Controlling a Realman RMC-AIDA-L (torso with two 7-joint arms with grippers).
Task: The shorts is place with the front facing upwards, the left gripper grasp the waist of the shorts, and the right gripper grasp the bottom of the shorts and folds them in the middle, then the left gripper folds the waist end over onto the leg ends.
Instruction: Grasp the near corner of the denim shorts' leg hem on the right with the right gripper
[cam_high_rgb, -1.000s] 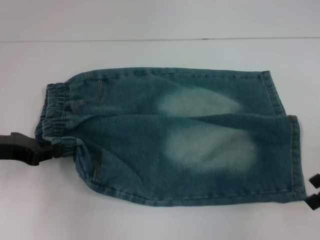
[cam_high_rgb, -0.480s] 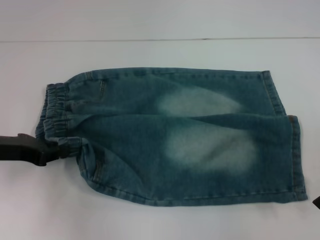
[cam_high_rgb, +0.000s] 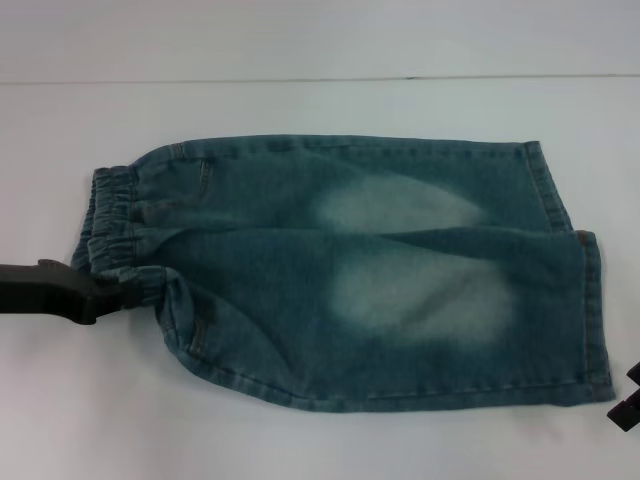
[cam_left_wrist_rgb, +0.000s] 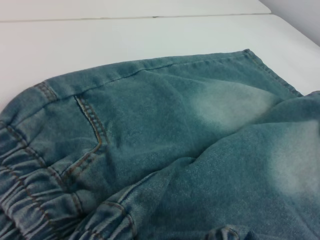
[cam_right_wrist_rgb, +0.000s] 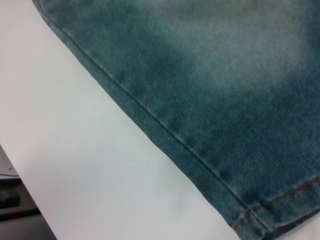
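You're looking at a plain white table (cam_high_rgb: 300, 440) with a pale wall (cam_high_rgb: 320, 35) behind its far edge.

White table (cam_high_rgb: 320, 430), matte, plain; you see seam line running across far part, behind shorts. Denim shorts (cam_high_rgb: 380, 270) lie flat directly on table, not yet folded, one leg beside other. Elastic waist end sits right at left gripper (cam_high_rgb: 125, 292); leg hems reach toward right gripper (cam_high_rgb: 626, 395), near hem corner just beside it. Faded patches on both leg panels. Bare table surface shows on every side of shorts.
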